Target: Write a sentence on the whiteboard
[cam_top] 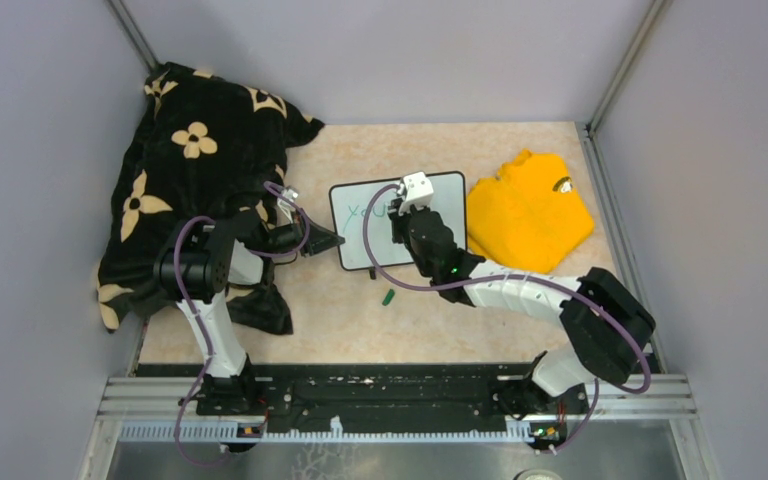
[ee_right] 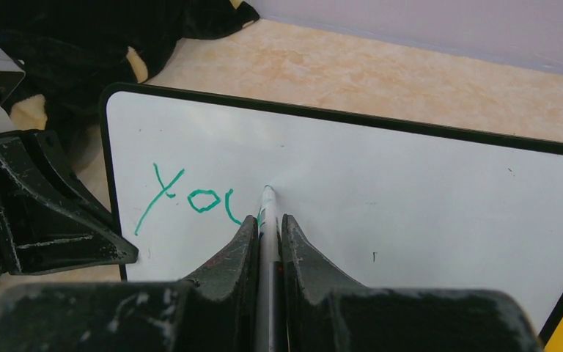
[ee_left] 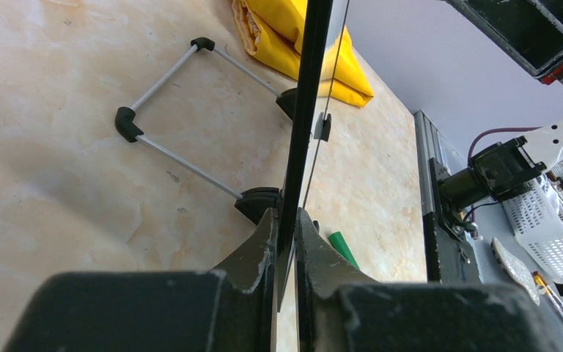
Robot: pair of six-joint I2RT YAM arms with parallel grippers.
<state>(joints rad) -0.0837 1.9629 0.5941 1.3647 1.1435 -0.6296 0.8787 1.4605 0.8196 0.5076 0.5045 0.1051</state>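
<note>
Top external view: The whiteboard (cam_top: 360, 245) stands at the centre of the worktop (cam_top: 460, 320), between a black floral blanket (cam_top: 195, 170) on the left and a yellow shirt (cam_top: 528, 210) on the right. The left arm is bent at the elbow and reaches rightward, with the left gripper (cam_top: 332, 242) at the board's left edge. The right arm stretches forward and leftward across the board, and the right gripper (cam_top: 398, 212) is over its writing face. A green cap (cam_top: 387, 296) lies on the worktop just in front of the board.

Left wrist view: The left gripper is clamped narrowly on the board's thin black frame. The board is seen edge-on, upright, and a wire stand (ee_left: 183, 110) rests on the worktop behind it.

Right wrist view: The right gripper is closed on a marker (ee_right: 267, 213), whose tip touches the white face. Green lettering (ee_right: 190, 198) reading "Yo", plus a partial stroke, sits just left of the tip.
</note>
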